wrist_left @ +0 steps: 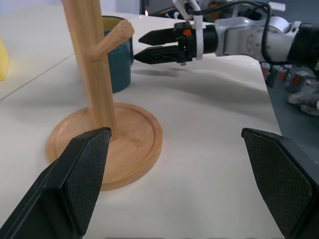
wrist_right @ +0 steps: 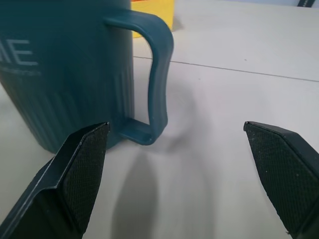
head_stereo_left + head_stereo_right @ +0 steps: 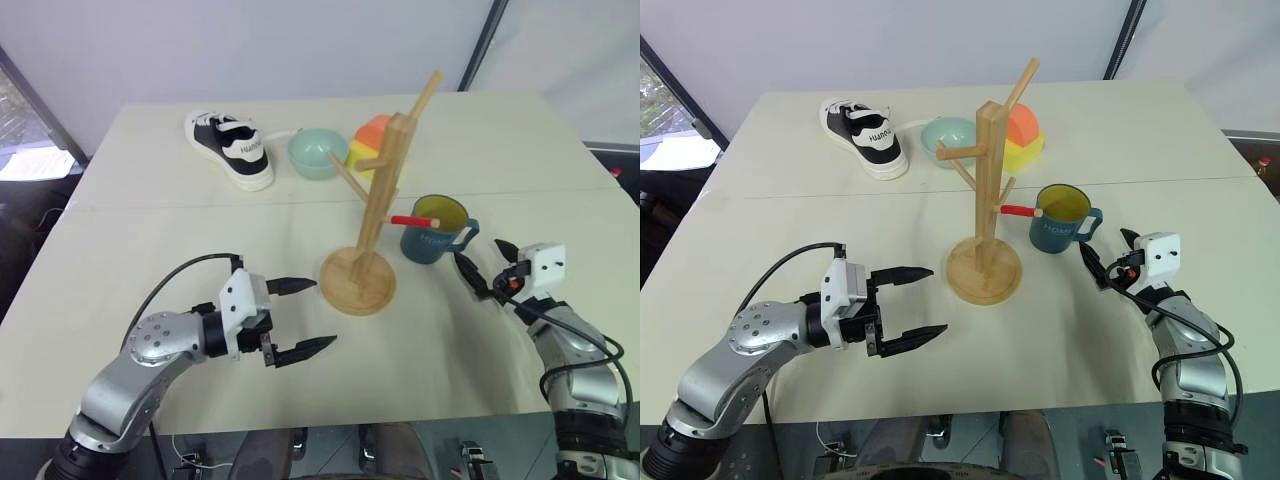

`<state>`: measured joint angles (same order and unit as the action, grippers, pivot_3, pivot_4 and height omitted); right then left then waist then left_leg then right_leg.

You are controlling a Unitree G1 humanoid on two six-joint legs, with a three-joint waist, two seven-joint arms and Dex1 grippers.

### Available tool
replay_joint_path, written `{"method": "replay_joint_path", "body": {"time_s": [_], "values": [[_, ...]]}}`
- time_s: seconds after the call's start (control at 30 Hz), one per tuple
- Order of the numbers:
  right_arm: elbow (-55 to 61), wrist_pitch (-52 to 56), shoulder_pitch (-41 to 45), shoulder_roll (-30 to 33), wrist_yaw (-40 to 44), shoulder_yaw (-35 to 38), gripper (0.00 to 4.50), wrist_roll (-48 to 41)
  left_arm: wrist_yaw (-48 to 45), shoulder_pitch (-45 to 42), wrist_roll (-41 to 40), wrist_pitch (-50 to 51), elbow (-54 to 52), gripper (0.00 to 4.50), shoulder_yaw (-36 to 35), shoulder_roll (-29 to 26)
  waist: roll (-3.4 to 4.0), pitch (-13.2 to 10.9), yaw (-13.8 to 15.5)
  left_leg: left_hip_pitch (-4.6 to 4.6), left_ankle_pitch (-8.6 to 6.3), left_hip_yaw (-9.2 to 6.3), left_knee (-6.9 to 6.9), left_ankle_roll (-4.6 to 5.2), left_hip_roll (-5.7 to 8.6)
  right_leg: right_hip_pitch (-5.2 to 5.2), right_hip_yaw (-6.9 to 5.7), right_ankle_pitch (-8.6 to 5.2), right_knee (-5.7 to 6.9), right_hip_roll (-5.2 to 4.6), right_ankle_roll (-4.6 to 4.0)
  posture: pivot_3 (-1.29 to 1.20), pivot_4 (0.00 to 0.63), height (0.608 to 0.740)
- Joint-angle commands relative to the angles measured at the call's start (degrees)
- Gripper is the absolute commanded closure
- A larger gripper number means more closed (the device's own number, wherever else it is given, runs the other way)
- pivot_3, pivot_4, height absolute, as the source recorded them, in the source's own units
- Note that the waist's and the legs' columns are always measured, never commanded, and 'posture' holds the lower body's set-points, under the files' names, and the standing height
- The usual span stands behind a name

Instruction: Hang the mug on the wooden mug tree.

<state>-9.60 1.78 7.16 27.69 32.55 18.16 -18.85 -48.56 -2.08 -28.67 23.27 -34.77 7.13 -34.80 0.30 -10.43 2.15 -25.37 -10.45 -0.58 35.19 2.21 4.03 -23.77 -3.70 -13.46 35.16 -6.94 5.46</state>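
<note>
My right pincer (image 3: 1103, 257), open, faces the mug (image 3: 1060, 218) just right of the mug tree; rigid, glazed, likely slippery: grip its handle (image 2: 157, 79).

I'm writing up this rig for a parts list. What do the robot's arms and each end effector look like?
Both arms are silver-grey metal with rounded joints and black cables looping outside. Each wrist carries a white boxy housing. The left end effector and right end effector each have two black tapered fingers with textured pads.

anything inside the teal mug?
The dark teal-blue ceramic mug shows a yellow-green inner wall and no contents; its bottom is hidden by the rim. The red peg tip ends beside it.
</note>
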Motion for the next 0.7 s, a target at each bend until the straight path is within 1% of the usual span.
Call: {"method": "replay_joint_path", "body": {"time_s": [0.03, 0.37, 0.47, 0.57, 0.63, 0.7], "values": [[-1.70, -2.27, 2.04, -0.63, -0.40, -0.10, 0.02, 0.35, -0.13, -0.51, -0.41, -0.48, -2.76, 0.00, -0.13, -0.30, 0.00, 0.00, 0.00, 0.01, 0.00, 0.00, 0.00, 0.00, 0.00, 0.01, 0.00, 0.00, 0.00, 0.00, 0.00, 0.00, 0.150, 0.736], [-6.99, -4.19, 5.99, -1.72, -0.21, -1.36, 0.02, 0.83, 0.22, -0.10, -1.42, -0.07, -2.81, 0.00, -0.65, -0.21, 0.00, 0.00, -0.02, 0.02, 0.06, 0.00, 0.04, 0.10, 0.00, 0.01, 0.01, 0.01, 0.07, 0.05, -0.01, 0.00, 0.150, 0.736], [-8.24, -4.50, 7.00, -2.00, -0.06, -1.66, 0.86, 0.76, 0.50, -0.27, -1.41, 0.02, -2.78, 0.00, -0.34, 0.03, 0.00, 0.00, -0.03, 0.03, 0.06, 0.00, 0.06, 0.09, -0.01, 0.02, 0.01, 0.02, 0.09, 0.05, -0.02, 0.00, 0.150, 0.736], [-8.80, -4.74, 7.51, -2.23, 0.24, -1.98, 2.39, 0.50, 0.80, -0.22, -1.39, 0.03, -2.86, 0.00, -0.25, 0.15, 0.00, 0.00, 0.00, 0.04, 0.07, 0.00, 0.06, 0.11, -0.01, 0.01, 0.02, 0.02, 0.10, 0.06, -0.02, 0.00, 0.150, 0.736], [-8.92, -4.73, 7.66, -2.34, 0.58, -2.08, 3.57, 0.28, 0.98, -0.14, -1.41, 0.06, -2.92, 0.00, -0.24, 0.18, 0.00, 0.00, 0.02, 0.03, 0.07, 0.00, 0.06, 0.11, -0.01, 0.01, 0.02, 0.02, 0.10, 0.07, -0.02, 0.00, 0.150, 0.736], [-8.80, -4.64, 7.69, -2.43, 0.88, -2.06, 4.46, 0.11, 1.20, -0.10, -1.40, 0.06, -2.99, 0.00, -0.16, 0.22, 0.00, 0.00, 0.02, 0.03, 0.07, 0.00, 0.06, 0.12, -0.01, 0.01, 0.02, 0.02, 0.10, 0.07, -0.02, 0.00, 0.150, 0.736]]}}
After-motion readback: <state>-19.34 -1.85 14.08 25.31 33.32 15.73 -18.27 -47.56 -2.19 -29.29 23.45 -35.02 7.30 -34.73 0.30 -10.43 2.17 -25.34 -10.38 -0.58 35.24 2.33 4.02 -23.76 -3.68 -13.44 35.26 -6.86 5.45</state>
